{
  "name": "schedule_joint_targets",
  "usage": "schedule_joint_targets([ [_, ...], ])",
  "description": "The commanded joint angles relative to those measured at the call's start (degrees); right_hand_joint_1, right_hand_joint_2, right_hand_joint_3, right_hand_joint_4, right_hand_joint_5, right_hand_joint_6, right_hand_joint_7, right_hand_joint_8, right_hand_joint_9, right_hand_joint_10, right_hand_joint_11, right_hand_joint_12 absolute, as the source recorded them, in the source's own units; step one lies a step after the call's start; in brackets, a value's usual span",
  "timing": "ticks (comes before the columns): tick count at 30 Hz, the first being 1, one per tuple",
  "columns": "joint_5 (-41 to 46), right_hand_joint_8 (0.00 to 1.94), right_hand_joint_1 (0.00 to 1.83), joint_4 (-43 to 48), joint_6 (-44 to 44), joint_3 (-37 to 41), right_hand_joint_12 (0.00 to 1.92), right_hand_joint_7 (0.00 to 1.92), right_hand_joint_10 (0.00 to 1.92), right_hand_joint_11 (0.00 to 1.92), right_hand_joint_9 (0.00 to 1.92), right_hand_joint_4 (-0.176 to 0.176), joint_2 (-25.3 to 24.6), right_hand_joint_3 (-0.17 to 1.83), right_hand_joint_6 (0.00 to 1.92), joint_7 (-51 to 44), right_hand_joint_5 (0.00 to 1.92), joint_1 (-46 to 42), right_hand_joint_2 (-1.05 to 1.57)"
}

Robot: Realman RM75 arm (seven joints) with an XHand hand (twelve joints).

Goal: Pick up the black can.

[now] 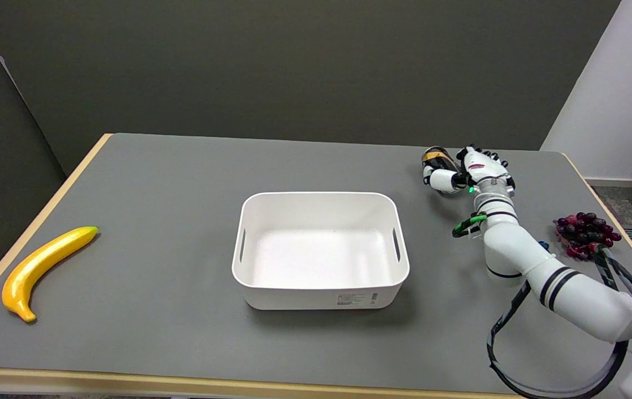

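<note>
My right arm (548,277) reaches in from the lower right and stretches up across the far right side of the table, forearm pointing away from me. My right hand (473,169) sits at the end of it with its back turned up, my fingers (487,154) curled over on the far side and my thumb (442,180) swung out to the left (white, with a green light glowing near its base). By them stands the black can (436,158), not yet held. A black cable loops below my forearm.
</note>
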Motion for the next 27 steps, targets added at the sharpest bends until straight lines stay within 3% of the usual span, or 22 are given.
schedule_joint_targets([
  [1,4.67,0.63,0.41,-9.30,-3.41,-1.95,0.90,0.30,0.93,0.00,0.14,-0.176,-2.07,0.73,0.53,-0.50,0.15,5.73,0.70],
  [10,4.25,0.68,0.46,-11.51,-5.02,-3.10,0.92,0.35,0.94,0.00,0.16,-0.176,-2.68,0.74,0.54,-0.50,0.16,8.77,0.70],
  [14,2.34,0.76,0.54,-12.36,-5.87,-3.18,0.97,0.42,0.87,0.00,0.23,-0.176,-3.02,0.91,0.61,-0.50,0.17,9.70,0.67],
  [17,1.12,0.83,0.58,-12.77,-6.52,-3.18,0.94,0.45,0.98,0.00,0.22,-0.176,-3.10,0.80,0.60,-0.50,0.21,10.20,0.79],
  [22,-0.59,1.19,0.74,-13.36,-7.77,-2.72,1.06,0.46,1.03,0.00,0.31,-0.176,-3.10,0.82,0.80,-0.02,0.29,10.27,0.84],
  [25,-2.60,1.31,0.75,-13.36,-8.32,-2.48,1.11,0.43,1.03,0.00,0.35,-0.176,-3.05,0.88,0.86,0.56,0.31,9.95,0.84],
  [26,-3.18,1.38,0.83,-13.36,-8.46,-2.40,1.12,0.45,1.03,0.00,0.37,-0.176,-2.97,0.81,0.89,1.03,0.31,9.85,0.89],
  [27,-3.83,1.53,1.05,-13.36,-8.49,-2.27,1.14,0.52,1.05,0.00,0.39,-0.176,-2.95,0.56,0.94,2.41,0.30,9.66,1.04],
])
